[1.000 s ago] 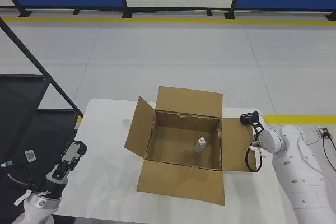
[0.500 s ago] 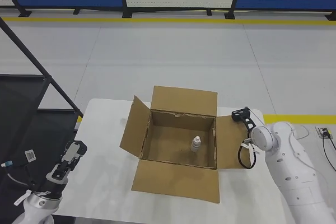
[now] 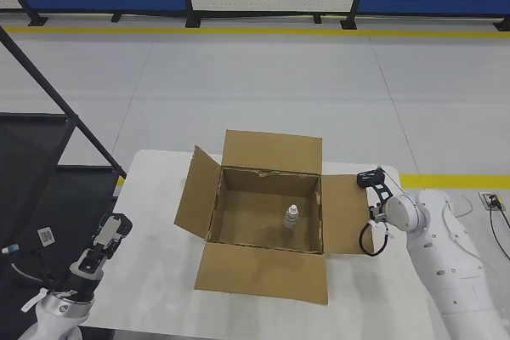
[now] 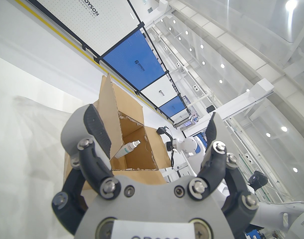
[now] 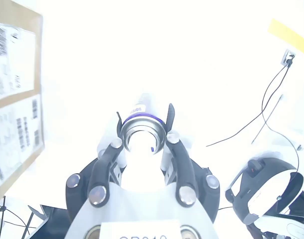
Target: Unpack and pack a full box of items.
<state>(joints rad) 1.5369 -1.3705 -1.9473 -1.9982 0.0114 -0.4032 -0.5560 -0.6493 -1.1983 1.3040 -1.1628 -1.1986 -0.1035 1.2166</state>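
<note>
CAUTION: held can (image 5: 144, 123) may strike flap (image 3: 342, 212) or bottle (image 3: 291, 218).
Off the bench's (image 3: 161, 255) near left corner, left gripper (image 4: 152, 119) fingers stand apart. Mid-bench, the box (image 3: 268, 184) holds the upright bottle. By the far right corner, right gripper (image 5: 145, 115) fingers clamp the can; a low swing would likely clip the flap.

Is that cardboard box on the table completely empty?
No, a small white bottle stands on the floor inside the open cardboard box.
</note>
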